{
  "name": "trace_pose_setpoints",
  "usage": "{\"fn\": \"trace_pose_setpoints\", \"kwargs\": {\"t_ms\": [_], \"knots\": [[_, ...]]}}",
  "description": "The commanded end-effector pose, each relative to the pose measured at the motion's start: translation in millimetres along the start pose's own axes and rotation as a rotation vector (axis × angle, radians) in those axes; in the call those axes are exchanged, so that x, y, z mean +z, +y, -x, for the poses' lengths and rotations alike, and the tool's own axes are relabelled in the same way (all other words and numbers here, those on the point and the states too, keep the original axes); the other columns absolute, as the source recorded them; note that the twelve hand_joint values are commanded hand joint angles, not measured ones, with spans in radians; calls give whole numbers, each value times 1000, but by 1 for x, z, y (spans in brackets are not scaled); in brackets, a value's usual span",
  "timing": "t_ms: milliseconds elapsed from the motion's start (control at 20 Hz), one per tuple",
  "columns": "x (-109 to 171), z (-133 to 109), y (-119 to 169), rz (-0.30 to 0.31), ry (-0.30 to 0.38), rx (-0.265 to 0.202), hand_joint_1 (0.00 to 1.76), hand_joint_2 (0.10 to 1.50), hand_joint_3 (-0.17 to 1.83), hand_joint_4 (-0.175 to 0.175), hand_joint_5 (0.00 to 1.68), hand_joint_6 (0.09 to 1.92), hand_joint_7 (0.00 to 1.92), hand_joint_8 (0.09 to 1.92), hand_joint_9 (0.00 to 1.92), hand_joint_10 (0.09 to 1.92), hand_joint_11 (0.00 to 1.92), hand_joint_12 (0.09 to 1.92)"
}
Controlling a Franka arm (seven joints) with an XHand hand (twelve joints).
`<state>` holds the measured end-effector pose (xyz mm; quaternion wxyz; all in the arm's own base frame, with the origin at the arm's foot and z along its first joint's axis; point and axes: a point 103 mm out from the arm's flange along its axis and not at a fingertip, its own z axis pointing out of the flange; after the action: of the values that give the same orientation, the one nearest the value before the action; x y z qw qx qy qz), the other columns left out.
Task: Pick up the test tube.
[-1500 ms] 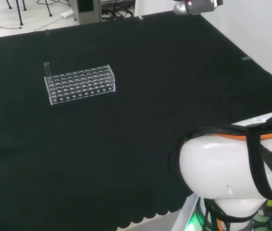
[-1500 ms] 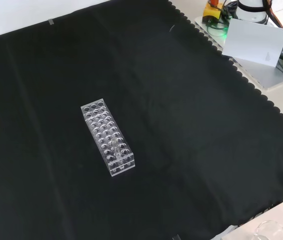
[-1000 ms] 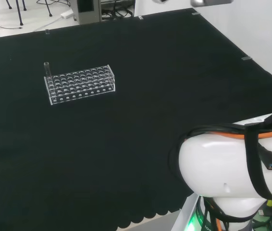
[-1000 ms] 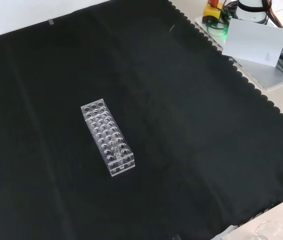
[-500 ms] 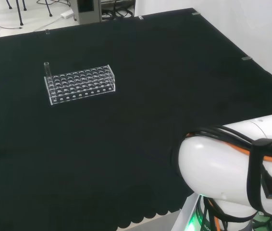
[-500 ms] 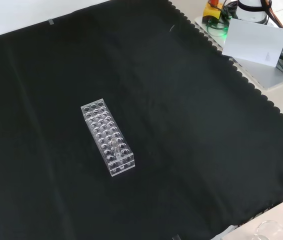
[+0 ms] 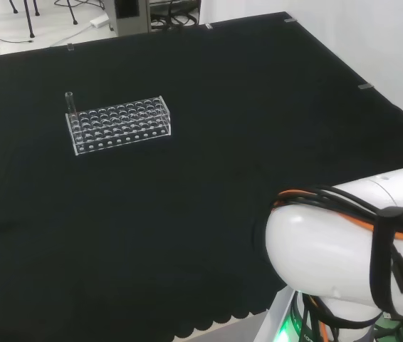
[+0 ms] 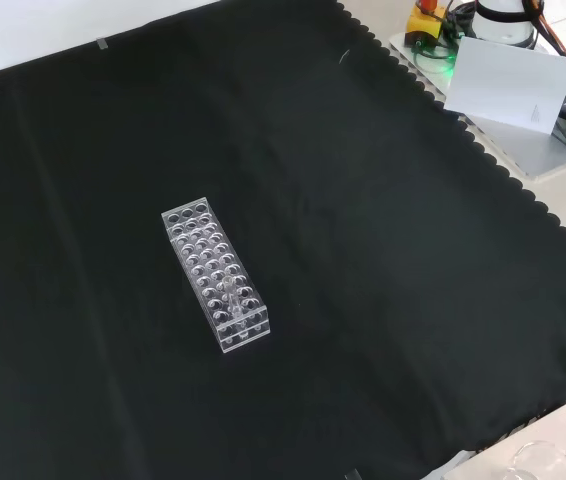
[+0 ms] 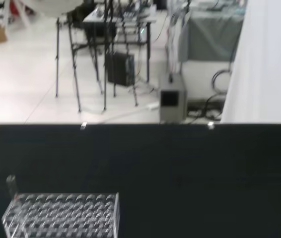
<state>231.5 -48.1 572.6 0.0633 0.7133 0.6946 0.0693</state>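
Note:
A clear test tube (image 7: 70, 103) stands upright in a corner hole at the left end of a clear plastic rack (image 7: 118, 123) in the head view. In the front view the rack (image 8: 215, 273) lies on the middle of the black cloth, with the tube (image 8: 231, 303) at its near end. The wrist view looks at the rack (image 9: 61, 215) from far off, and the tube (image 9: 11, 184) rises above one end. The hand is out of that picture, well away from the rack.
The arm's big white link (image 7: 344, 249) bulks at the head view's lower right. In the front view, a white board (image 8: 513, 80) and cables lie off the cloth at top right, and a glass vessel (image 8: 541, 462) stands past its near scalloped edge.
A grey and white part of the arm at the head view's top edge has left the picture. The big white link has turned a little. Rack and tube have not moved.

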Motion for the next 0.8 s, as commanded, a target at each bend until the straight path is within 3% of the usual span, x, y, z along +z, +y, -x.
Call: {"fn": "trace_pose_setpoints", "kwargs": {"t_ms": [50,400,800], "knots": [[44,-29,72,-193,36,-154,733,709,497,-55,123,90,113,831,108,990,0,1298],[59,-51,112,-247,66,-199,741,704,498,-53,135,87,128,834,120,989,0,1328],[100,-102,158,-332,43,-291,756,700,505,-53,155,87,146,837,152,989,0,1405]]}}
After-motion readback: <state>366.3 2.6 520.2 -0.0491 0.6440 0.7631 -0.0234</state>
